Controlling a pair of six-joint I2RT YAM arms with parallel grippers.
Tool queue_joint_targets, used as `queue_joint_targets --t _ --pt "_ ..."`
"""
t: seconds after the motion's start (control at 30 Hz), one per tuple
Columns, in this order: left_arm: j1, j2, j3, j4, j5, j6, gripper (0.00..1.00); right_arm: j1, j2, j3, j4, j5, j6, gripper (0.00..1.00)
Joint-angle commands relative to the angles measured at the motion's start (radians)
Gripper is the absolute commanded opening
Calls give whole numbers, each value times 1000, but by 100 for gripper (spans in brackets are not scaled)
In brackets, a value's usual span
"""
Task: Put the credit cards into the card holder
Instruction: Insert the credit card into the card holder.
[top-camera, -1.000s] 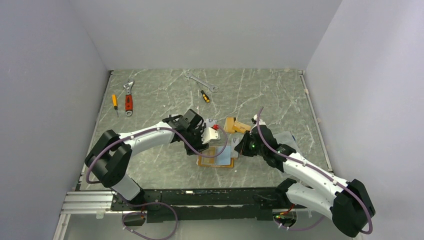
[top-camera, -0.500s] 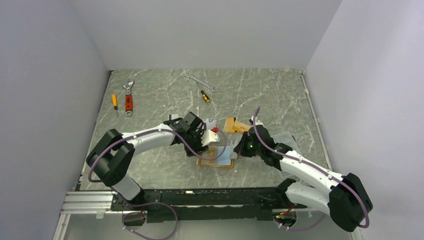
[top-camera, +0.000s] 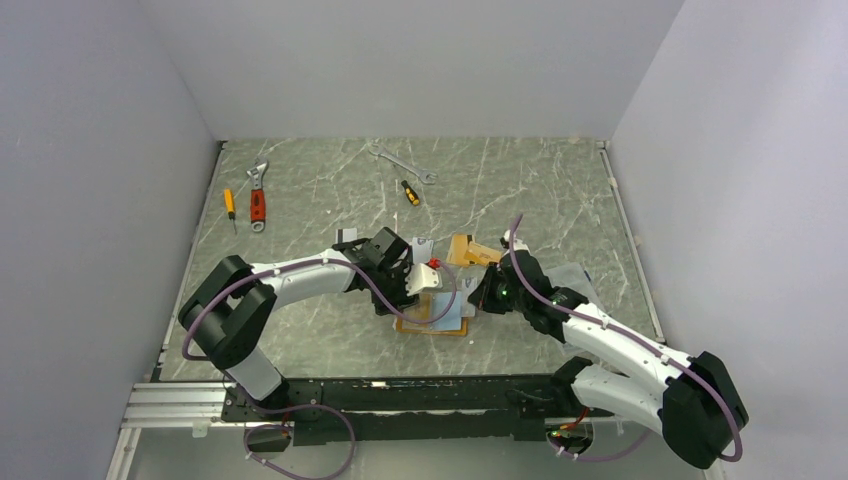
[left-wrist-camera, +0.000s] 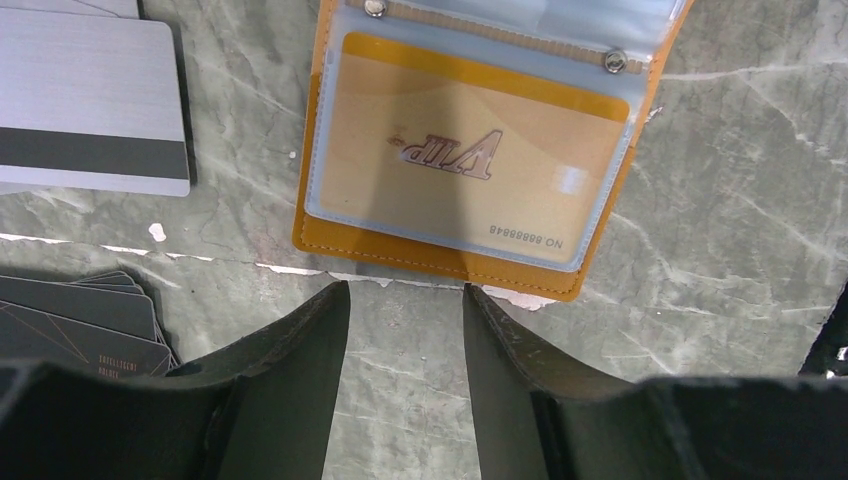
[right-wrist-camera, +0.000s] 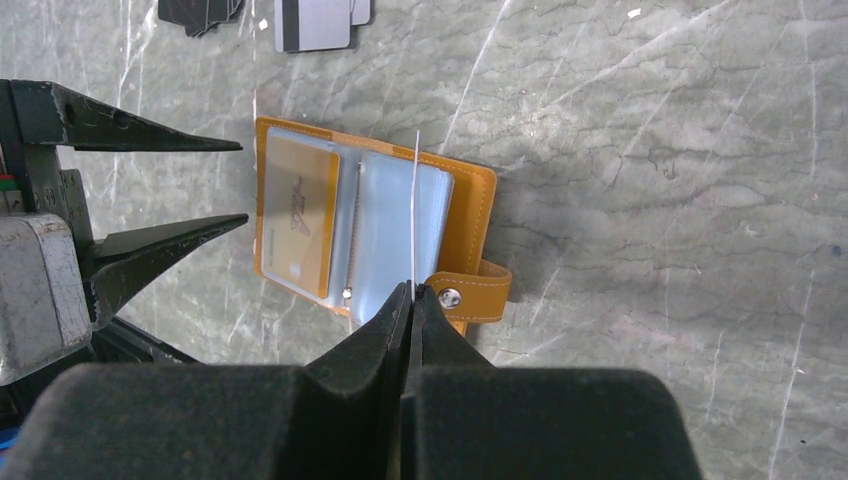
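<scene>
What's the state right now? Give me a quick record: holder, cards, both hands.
card holder: lying open on the table, snap tab next to the right hand
filled pocket: orange VIP card inside a clear sleeve
right hand: shut on a silver-white card, held upright, seen edge-on
left hand: open, empty, at the holder's edge, not touching it
loose cards: silver card with a black stripe and a stack of dark cards, on the table beside the holder

marble table (top-camera: 330, 200): open card holder (left-wrist-camera: 440, 262), silver card (left-wrist-camera: 90, 105), dark cards (left-wrist-camera: 70, 315), wrenches (top-camera: 258, 197), screwdrivers (top-camera: 410, 192).
</scene>
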Motion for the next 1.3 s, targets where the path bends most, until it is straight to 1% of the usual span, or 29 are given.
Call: queue_joint_targets --t 0.0,0.2,0.6,0.83,1.27 --pt "-4 -6 3 10 -8 18 51 4 -8 26 -17 48 -29 0" --pt "-6 5 7 7 -7 16 50 4 -21 15 -31 58 -32 0" --pt "-10 8 9 7 -11 19 49 5 -29 5 36 -11 4 0" --pt "-9 -2 7 5 -12 18 49 7 -18 -24 62 -25 21 0" --pt "-9 14 5 3 -14 25 48 15 -18 -22 94 -47 37 0"
